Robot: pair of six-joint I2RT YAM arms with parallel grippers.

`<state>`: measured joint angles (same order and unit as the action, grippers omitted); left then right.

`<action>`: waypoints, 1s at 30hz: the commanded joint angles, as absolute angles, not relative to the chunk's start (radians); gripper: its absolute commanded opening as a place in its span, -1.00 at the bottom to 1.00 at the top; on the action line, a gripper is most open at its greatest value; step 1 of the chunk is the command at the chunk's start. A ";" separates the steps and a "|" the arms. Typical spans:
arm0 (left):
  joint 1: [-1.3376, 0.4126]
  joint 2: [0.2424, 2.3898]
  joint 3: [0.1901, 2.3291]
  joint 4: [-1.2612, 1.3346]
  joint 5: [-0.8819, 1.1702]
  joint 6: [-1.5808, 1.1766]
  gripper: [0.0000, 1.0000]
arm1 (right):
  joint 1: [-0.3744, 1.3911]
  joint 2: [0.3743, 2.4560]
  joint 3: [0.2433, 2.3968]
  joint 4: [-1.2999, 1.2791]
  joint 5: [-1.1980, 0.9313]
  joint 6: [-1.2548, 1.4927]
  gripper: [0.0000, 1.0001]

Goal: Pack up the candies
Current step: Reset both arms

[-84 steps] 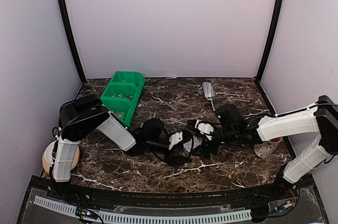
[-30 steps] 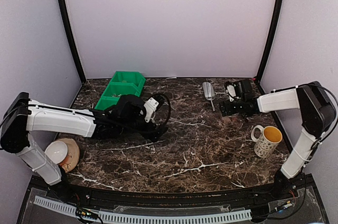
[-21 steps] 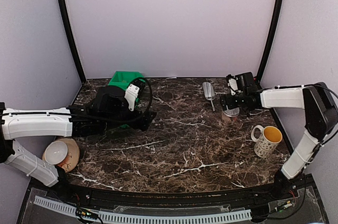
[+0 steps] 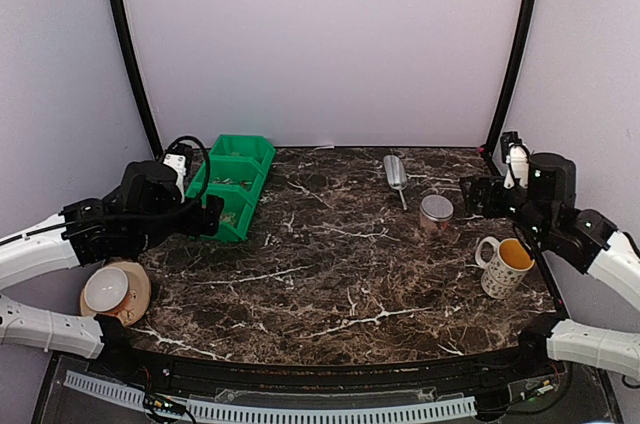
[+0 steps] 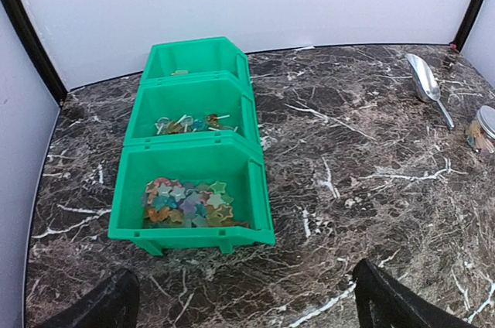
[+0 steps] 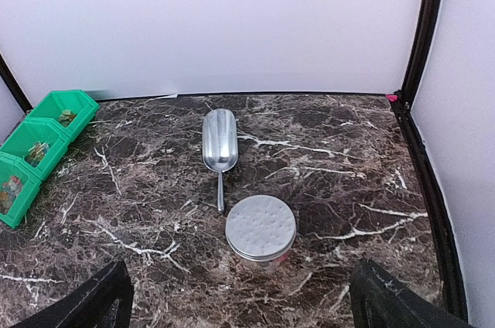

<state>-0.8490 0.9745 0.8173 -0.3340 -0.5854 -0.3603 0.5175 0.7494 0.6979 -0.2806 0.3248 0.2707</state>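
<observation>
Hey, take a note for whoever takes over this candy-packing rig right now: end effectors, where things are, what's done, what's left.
Left end effector: open, empty, facing the green plastic three-compartment bin.
Right end effector: open, empty, facing the small clear round tub with metal lid.
Small wrapped mixed-colour candies: mostly in the bin's nearest compartment, some in the middle one.
Silver metal scoop: lying beside the tub, not touching.
Done: tub lidded; fill unclear.
Left: probably check the tub, maybe scoop more.

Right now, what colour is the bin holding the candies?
The bin is green, clearest from the left wrist view.
</observation>
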 commanded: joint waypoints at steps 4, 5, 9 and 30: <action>-0.785 0.820 0.745 -0.439 -0.622 -0.363 0.98 | 0.526 0.579 0.664 -0.434 0.410 0.293 0.95; -0.767 0.799 0.736 -0.439 -0.603 -0.360 0.98 | 0.526 0.559 0.661 -0.445 0.423 0.303 0.95; -0.684 0.733 0.699 -0.421 -0.531 -0.326 0.98 | 0.524 0.491 0.657 -0.449 0.478 0.306 0.95; -0.396 0.692 0.600 -0.397 -0.340 -0.252 0.98 | 0.524 0.576 0.743 -0.578 0.653 0.288 0.95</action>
